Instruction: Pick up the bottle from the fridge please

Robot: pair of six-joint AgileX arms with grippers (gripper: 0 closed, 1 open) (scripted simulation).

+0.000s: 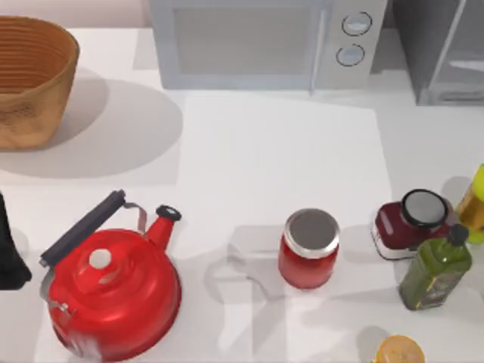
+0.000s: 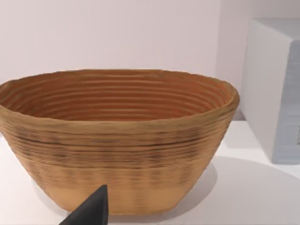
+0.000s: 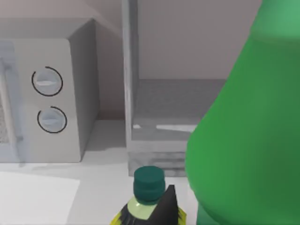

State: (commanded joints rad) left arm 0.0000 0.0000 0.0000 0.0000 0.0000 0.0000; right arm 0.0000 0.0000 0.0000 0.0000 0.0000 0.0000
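Fridge (image 3: 164,108) interior bare — bottle (image 3: 243,140) close before it; finger state unclear.

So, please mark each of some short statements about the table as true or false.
1. The kettle is red. True.
2. A jar sits in the basket. False: the red jar and the dark jar both stand on the table.
3. The microwave has two round knobs. True.
4. The olive bottle has a white cap. False: its cap is black.
5. The fridge is shut. False: its inside shows in the right wrist view, behind the green bottle.
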